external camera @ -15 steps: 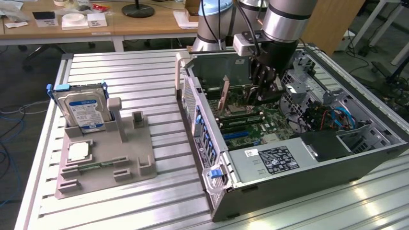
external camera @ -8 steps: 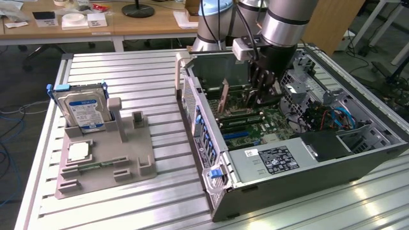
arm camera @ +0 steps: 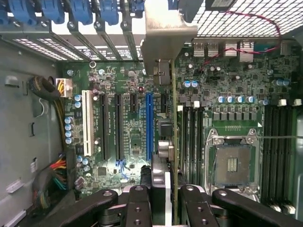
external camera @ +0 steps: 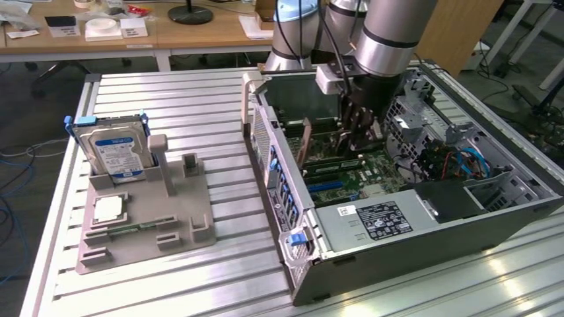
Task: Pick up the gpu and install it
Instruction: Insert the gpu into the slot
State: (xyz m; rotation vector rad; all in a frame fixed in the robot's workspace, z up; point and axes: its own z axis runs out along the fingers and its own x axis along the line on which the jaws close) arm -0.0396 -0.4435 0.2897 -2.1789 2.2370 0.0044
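The gpu appears edge-on as a thin card, its pale metal end bracket reaching the rear slot openings of the open computer case. My gripper is shut on the card's near end, one dark finger on each face. The card stands upright over the green motherboard, between the blue slot and the memory slots. I cannot tell whether its lower edge sits in a slot. In the exterior view my gripper reaches down inside the case, with the gpu on edge toward the rear wall.
On the exterior view's left, a grey holder plate carries a silver hard drive in a blue caddy and a small square chip. The power supply fills the case's near end. A bare processor socket lies beside the card.
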